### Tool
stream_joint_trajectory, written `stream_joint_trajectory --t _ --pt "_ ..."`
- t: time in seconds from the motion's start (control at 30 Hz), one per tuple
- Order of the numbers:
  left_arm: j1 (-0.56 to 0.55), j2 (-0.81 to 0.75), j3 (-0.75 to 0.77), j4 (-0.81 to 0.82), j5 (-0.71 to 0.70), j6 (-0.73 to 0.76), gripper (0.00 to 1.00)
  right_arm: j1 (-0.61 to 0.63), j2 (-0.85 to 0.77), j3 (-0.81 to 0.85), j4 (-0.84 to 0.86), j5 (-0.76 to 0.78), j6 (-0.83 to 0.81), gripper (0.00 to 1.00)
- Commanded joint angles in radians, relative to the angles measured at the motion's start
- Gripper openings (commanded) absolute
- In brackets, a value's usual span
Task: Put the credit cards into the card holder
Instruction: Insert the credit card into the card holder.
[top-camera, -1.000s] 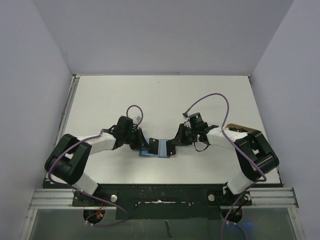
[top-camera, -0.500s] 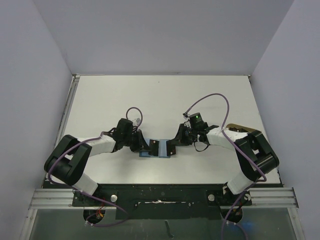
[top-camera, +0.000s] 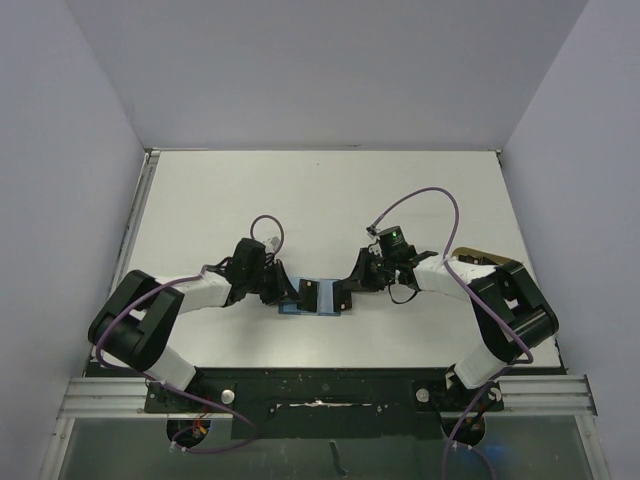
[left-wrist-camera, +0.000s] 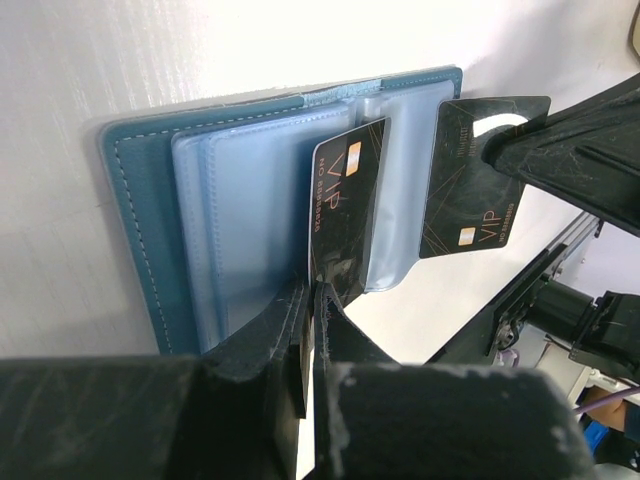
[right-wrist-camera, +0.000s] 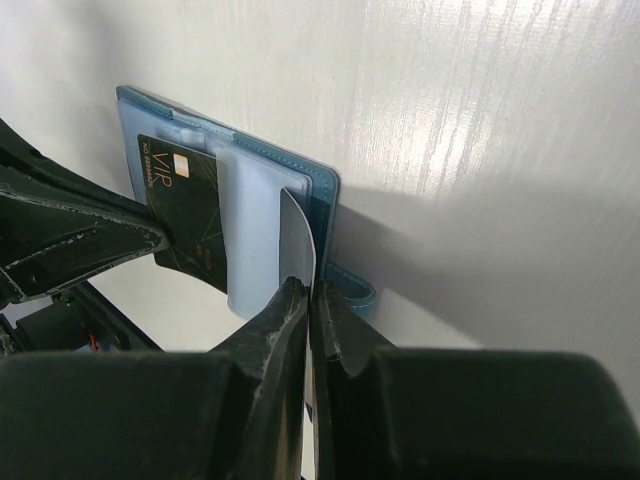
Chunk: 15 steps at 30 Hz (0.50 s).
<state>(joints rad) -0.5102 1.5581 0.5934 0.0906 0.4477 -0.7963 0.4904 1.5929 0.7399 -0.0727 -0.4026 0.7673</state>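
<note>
Top external view: I see the card holder (top-camera: 312, 299) lying open on the white table (top-camera: 300, 200), near the front edge and between the two arms. The left gripper (top-camera: 286, 291) reaches it from the left and the right gripper (top-camera: 345, 294) from the right. Both are low over the holder.

Left wrist view:
- The left gripper (left-wrist-camera: 310, 296) is closed on the near edge of the left credit card (left-wrist-camera: 345, 210), a black card marked VIP.
- This card lies tilted across the light-blue plastic sleeves of the card holder (left-wrist-camera: 200, 220). I cannot tell whether its far edge is inside a pocket.
- The teal cover shows as a border around the sleeves.
- The right credit card (left-wrist-camera: 470, 185), also black and marked VIP, overlaps the holder's far edge and is pinched by the right gripper's dark finger (left-wrist-camera: 570, 140).

Right wrist view:
- The right gripper (right-wrist-camera: 306, 296) is clamped on the right credit card (right-wrist-camera: 298, 240), seen almost edge-on as a thin pale sliver.
- The card stands over the edge of the card holder (right-wrist-camera: 260, 190), close to the snap tab (right-wrist-camera: 355, 288).
- The left credit card (right-wrist-camera: 185, 200) rests on the sleeves at the other side, in the left gripper's finger (right-wrist-camera: 70, 235).
</note>
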Motion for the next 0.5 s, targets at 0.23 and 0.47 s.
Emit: stream_joint_trajectory --t 0.23,0.47 --pt "-0.013 -0.024 0.038 -0.08 -0.098 0.096 0.0 -0.007 -0.021 -0.03 -0.055 0.087 -0.025 0.01" --pt "-0.013 -0.037 0.06 -0.141 -0.141 0.134 0.0 -0.005 -0.019 -0.031 -0.055 0.087 -0.025 0.01"
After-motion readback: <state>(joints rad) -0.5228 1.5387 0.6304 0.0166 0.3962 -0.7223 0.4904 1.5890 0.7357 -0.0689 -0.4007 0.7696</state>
